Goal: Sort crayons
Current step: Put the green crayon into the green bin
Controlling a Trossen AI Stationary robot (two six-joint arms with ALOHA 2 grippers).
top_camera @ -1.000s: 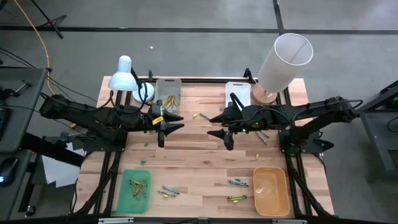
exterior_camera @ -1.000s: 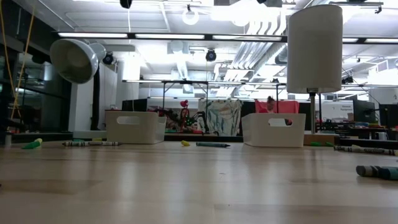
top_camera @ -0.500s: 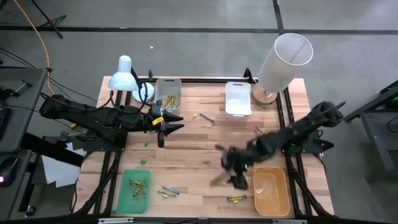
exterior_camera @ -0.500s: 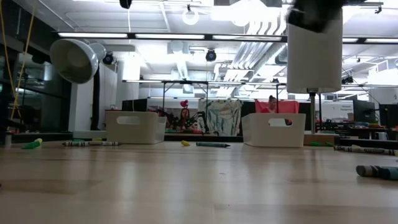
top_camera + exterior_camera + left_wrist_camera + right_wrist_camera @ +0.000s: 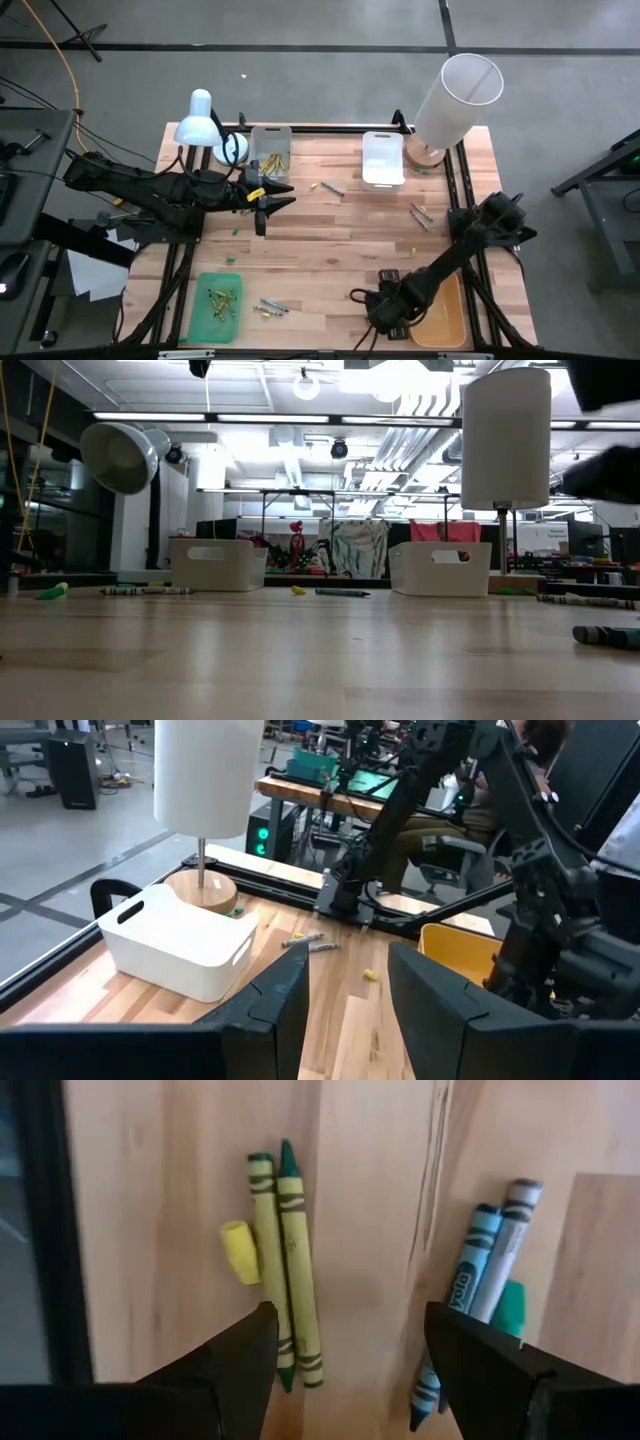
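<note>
Right tool low over crayons, its arm hiding them from above

Robotics lab or workshop, open-plan. Butcher-block wooden table sits on a black framed rig on bare grey concrete floor, cables trailing off the left side. Beyond the table: exposed ceiling ducts and strip lights, more workbenches loaded with gear, a second robot arm at one of them, and a person seated in an office chair behind it.
</note>
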